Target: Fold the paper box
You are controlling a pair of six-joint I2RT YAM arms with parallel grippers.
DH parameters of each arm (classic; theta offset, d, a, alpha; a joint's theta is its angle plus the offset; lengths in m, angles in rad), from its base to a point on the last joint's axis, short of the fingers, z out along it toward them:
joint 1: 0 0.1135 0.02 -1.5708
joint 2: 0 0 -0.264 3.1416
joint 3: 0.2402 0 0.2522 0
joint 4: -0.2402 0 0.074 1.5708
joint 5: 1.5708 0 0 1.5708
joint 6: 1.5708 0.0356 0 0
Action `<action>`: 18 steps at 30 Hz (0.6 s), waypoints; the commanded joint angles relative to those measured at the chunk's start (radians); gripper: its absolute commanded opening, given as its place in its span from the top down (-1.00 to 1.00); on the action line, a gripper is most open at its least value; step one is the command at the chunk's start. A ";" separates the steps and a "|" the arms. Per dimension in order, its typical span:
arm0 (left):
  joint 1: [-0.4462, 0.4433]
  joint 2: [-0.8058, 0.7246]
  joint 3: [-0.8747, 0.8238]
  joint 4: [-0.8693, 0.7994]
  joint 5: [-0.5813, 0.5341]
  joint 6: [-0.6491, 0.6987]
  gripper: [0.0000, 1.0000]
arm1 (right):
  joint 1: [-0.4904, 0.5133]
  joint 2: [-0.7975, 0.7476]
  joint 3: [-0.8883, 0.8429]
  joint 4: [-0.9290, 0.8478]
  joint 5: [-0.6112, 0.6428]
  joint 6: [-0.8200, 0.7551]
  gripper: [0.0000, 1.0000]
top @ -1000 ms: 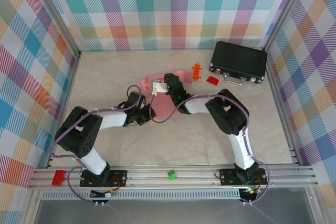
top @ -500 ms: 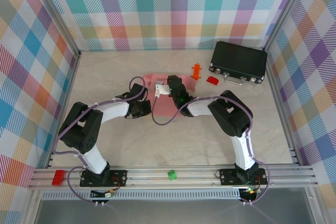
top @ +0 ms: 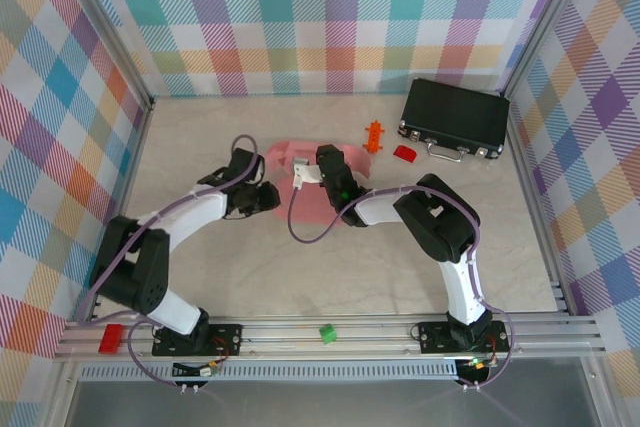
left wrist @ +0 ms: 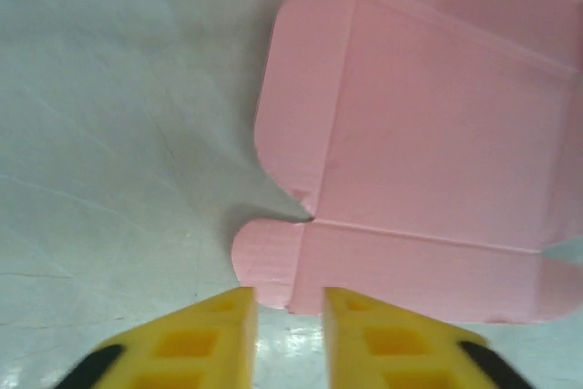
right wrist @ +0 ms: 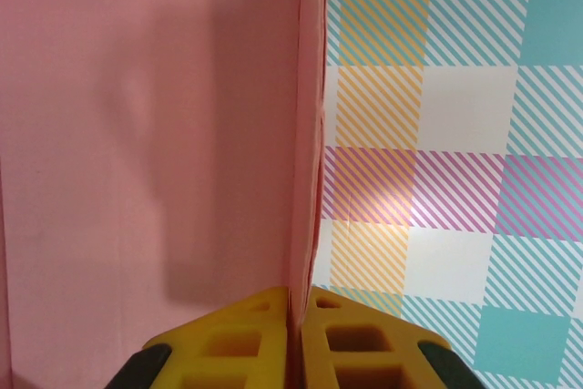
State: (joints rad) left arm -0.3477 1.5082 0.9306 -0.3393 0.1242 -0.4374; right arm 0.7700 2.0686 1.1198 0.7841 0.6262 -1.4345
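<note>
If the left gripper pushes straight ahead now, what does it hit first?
Most likely the paper box: its small rounded corner flap lies right ahead of the open left gripper. Depth is unclear.

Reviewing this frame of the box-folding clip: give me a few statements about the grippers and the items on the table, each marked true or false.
1. The right gripper is shut on a raised panel edge of the paper box. True.
2. The left gripper is clamped on the box. False: its jaws stand apart by a corner flap.
3. The black case lies to the right of the box. True.
4. The small red block rests on top of the case. False: it lies on the table beside the case's front.
</note>
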 commanded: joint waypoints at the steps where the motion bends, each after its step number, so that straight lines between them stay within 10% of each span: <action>1: 0.074 -0.074 0.048 -0.035 0.026 0.012 0.34 | 0.005 -0.013 0.027 0.008 0.018 -0.010 0.76; 18: 0.281 0.332 0.326 0.051 0.019 0.004 0.23 | 0.005 -0.006 0.026 -0.007 0.007 0.000 0.76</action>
State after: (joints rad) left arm -0.0750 1.7874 1.1877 -0.3122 0.1230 -0.4328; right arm 0.7700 2.0686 1.1213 0.7799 0.6285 -1.4338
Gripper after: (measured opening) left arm 0.385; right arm 0.118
